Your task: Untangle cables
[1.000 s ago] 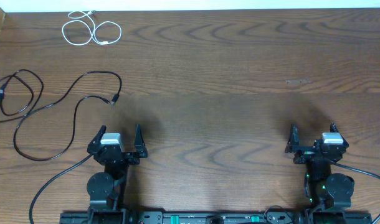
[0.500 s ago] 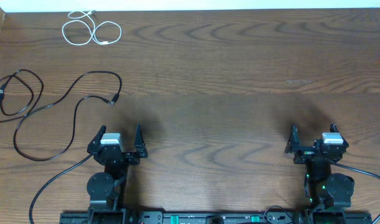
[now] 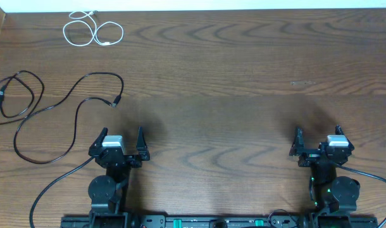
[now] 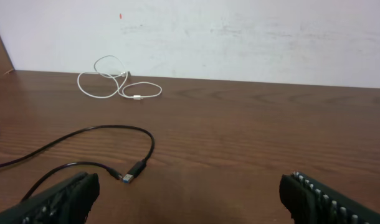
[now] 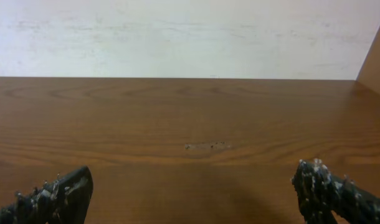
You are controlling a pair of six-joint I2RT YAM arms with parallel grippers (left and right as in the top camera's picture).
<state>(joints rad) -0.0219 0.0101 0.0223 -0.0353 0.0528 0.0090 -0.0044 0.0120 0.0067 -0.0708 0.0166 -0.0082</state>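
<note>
A white cable [image 3: 92,30] lies coiled at the far left of the table; it also shows in the left wrist view [image 4: 115,84]. A long black cable [image 3: 66,104] snakes across the left side, its USB plug [image 4: 135,172] just ahead of my left gripper. A second black cable [image 3: 16,95] is looped at the left edge, and the two black cables cross or touch there. My left gripper [image 3: 121,140] is open and empty near the front edge. My right gripper [image 3: 317,140] is open and empty at the front right, far from all cables.
A white wall [image 4: 240,37] runs along the table's far edge. A small scuff mark [image 5: 205,147] is on the wood ahead of the right gripper. Thick black leads [image 3: 54,183] trail from the cameras on both grippers.
</note>
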